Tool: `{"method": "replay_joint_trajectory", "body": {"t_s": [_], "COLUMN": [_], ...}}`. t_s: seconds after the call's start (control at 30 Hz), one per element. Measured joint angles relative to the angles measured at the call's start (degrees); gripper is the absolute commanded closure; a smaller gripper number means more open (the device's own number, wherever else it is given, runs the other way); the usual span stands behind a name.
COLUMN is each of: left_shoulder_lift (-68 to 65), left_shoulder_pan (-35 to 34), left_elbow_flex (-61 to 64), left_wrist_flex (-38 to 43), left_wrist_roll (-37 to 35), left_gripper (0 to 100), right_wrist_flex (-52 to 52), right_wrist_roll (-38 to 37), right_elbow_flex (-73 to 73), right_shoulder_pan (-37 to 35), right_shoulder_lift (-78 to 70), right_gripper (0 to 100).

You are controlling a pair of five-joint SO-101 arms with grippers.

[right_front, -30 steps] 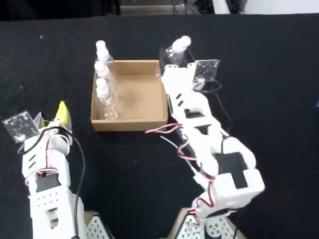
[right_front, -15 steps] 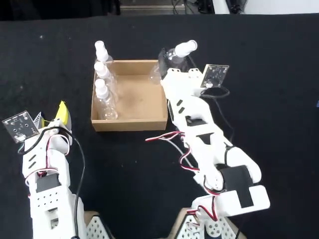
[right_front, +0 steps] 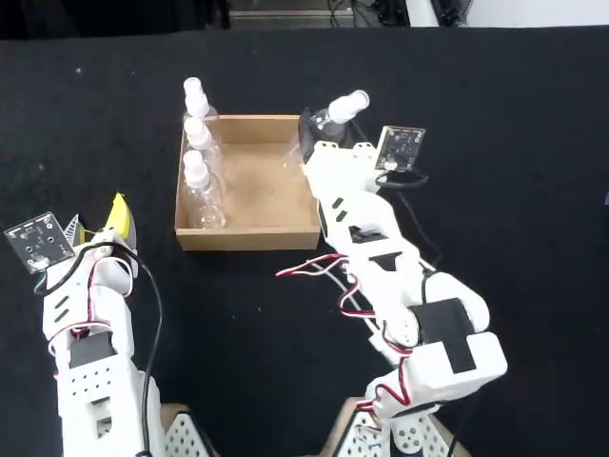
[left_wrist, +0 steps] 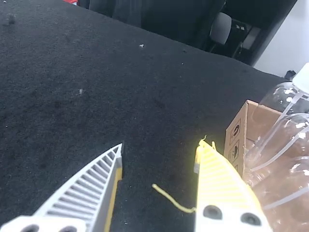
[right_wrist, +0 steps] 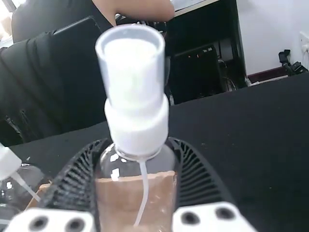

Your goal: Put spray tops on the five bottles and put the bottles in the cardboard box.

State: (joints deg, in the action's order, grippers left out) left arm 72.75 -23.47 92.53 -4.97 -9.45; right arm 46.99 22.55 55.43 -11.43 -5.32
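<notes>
1. Left gripper [right_front: 95, 217] hangs released over the black surface [right_front: 143, 124], well left of the cardboard box [right_front: 247, 236]. Its wrist view shows the jaws spread, with a box corner near the yellow finger.
2. Three bottles [right_front: 202, 190] with spray tops stand in a row along the box's left wall. Bare cardboard floor runs from them to the right wall.
3. Right gripper [right_front: 319, 133] clamps a fourth bottle [right_front: 335, 109], tilted over the box's far right corner. Its wrist view shows the spray top [right_wrist: 135, 96] seated.
4. Black surface stretches right of that arm.
</notes>
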Motion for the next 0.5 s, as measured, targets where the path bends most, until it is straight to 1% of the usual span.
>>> {"method": "replay_joint_trajectory", "body": {"t_s": [0.07, 0.23, 0.5], "left_shoulder_lift": [0.00, 0.00, 0.00], "left_shoulder_pan": [0.00, 0.00, 0.00], "left_elbow_flex": [0.00, 0.00, 0.00], "left_wrist_flex": [0.00, 0.00, 0.00], "left_wrist_roll": [0.00, 0.00, 0.00], "left_gripper": [78, 78, 78], "right_wrist_flex": [0.00, 0.00, 0.00], "right_wrist_roll": [-0.44, -5.45, -6.59], "right_elbow_flex": [0.00, 0.00, 0.00], "right_shoulder_pan": [0.00, -0.09, -0.09], "right_shoulder_lift": [0.00, 0.00, 0.00], "right_gripper": [97.7, 97.7, 97.8]}}
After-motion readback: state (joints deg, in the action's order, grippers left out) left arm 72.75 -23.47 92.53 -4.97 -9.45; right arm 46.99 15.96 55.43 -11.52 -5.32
